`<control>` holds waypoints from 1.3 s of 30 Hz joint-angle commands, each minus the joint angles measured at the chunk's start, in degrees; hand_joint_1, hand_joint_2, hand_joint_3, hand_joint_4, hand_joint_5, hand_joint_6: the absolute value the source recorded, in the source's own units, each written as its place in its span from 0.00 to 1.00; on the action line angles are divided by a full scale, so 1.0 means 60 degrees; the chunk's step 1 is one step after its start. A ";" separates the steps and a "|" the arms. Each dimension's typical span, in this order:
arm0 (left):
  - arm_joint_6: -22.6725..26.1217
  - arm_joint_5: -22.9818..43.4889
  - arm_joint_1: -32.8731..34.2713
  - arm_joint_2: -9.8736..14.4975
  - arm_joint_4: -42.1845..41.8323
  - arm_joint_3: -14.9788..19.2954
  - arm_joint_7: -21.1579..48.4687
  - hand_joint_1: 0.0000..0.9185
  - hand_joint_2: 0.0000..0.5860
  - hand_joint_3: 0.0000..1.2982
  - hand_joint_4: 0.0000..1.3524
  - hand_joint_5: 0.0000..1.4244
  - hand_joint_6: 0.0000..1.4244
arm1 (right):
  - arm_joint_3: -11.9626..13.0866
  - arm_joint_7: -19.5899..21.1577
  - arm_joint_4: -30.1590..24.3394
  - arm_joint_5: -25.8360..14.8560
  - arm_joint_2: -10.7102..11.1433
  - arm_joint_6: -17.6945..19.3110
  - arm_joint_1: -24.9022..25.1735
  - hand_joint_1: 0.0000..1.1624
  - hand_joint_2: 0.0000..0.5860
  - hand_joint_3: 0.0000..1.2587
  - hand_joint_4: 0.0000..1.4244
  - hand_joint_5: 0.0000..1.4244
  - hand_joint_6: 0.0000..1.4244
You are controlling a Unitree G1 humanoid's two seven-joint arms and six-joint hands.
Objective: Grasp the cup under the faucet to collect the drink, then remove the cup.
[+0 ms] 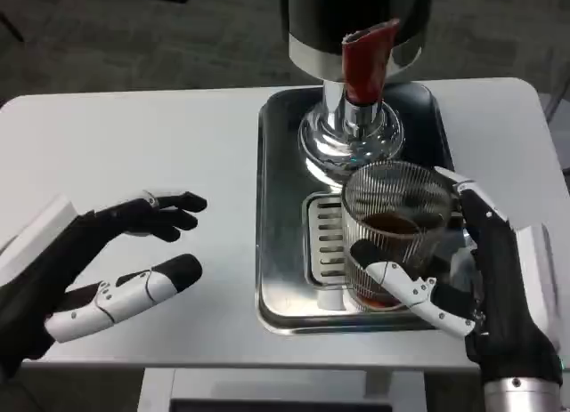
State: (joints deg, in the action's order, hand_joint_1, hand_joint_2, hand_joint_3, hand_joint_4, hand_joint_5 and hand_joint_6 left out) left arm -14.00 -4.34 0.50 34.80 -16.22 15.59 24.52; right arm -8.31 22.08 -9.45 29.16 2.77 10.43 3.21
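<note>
Fingers (401, 286) of right hand (481, 278) held ribbed cup (392, 225) over tray (276, 252) grate | left hand (107, 261) spread wide, near table (134, 145) left edge

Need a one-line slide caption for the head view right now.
Right hand grips the ribbed glass cup, holding dark drink, above the steel tray below the red-handled faucet.

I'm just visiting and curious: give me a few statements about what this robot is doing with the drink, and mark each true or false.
1. The right robot hand holds the ribbed glass cup. True.
2. The cup is empty. False: dark liquid sits in its lower part.
3. The left robot hand grips the red tap lever. False: it hovers open over the white table, touching nothing.
4. The cup is held over the metal drip tray, near the dispenser's chrome base. True.
</note>
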 commanded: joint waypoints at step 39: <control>-0.0833 0.0539 0.1067 0.0384 0.0452 -0.0488 0.0517 0.07 0.19 0.22 0.20 0.22 0.18 | 0.0209 -0.1360 -0.2858 -0.0863 -0.0192 0.0165 -0.1093 0.72 0.33 0.82 0.86 1.00 1.00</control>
State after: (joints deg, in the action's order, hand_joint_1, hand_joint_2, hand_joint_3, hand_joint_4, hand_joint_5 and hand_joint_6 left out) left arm -17.92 -2.09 6.92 35.85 -13.47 12.40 26.56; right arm -6.89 14.38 -24.10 24.74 2.30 10.65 -2.62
